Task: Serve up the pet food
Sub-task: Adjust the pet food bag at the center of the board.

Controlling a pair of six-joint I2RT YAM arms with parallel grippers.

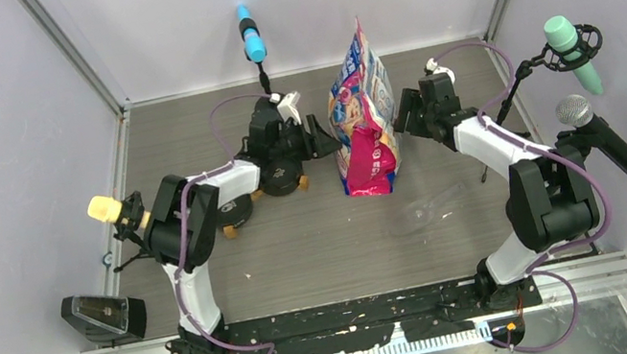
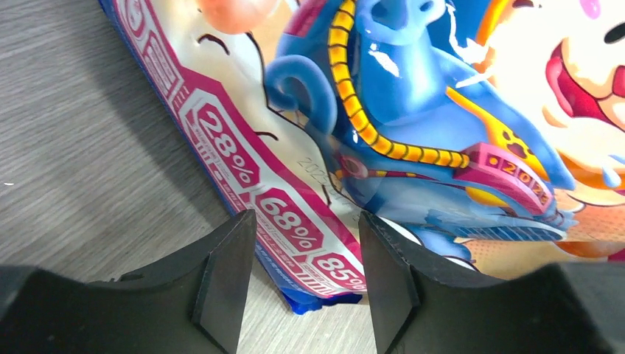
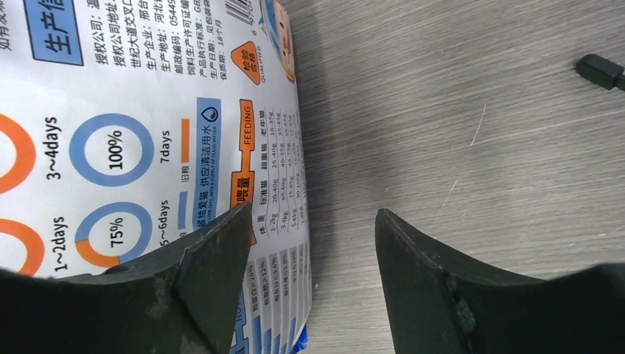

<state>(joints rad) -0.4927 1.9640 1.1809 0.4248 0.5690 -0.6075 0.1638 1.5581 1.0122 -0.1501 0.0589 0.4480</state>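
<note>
Left claw (image 2: 304,284): half open and holding nothing. The bag's bottom corner shows in the gap between my fingers, but I cannot tell if either one touches it.
Right claw (image 3: 313,287): wide and empty. The bag's edge lies between my jaws, with one finger in front of the printed panel and the other over bare table.
Why placed so: I judge that my two claws flank the bag from left and right to pinch it and steady it for tipping.
Bag (image 1: 365,119): it stands upright toward the far middle, between my claws. It is glossy, crinkled film in pink, white and blue, flat-sided and narrowing to a crest on top. I expect it to be slick and to yield when squeezed.
Pet food: no kibble is in view, so I judge it is inside the bag.
Bowls (image 1: 283,182): small, black and round, on wooden feet. They sit left of the bag, partly under my left arm, probably there to be filled.
Table (image 1: 321,244): matte grey wood grain.
</note>
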